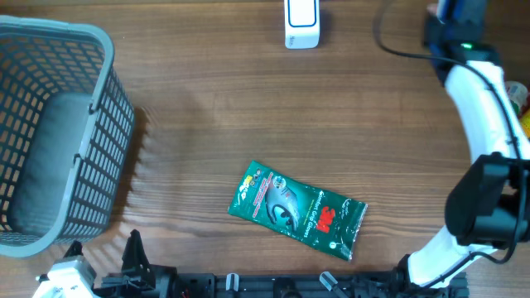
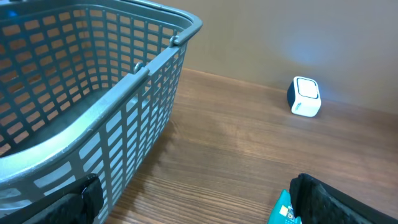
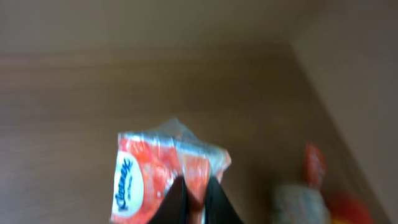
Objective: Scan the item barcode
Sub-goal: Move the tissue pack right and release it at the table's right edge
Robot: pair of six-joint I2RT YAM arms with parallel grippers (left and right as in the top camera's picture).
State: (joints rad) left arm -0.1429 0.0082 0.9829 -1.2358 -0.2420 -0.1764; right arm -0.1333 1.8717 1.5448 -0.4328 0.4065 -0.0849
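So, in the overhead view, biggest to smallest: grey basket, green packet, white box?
Grey plastic lattice basket, largest
flat green printed packet, middle
small white box-shaped device, smallest, though cut off by the top edge

One grey basket (image 1: 106,62), one white scanner (image 1: 301,23), one green packet (image 1: 296,211) and one orange tissue pack (image 3: 149,177) (seen only from the right wrist).

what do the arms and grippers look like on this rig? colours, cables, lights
Right arm: white links between bulky black joint housings, a black cable looping off its far end, a small green light there. Left arm: only a white piece and black hardware show. Left gripper: black, rough-textured fingers. Right gripper: dark, narrow fingers, blurred.
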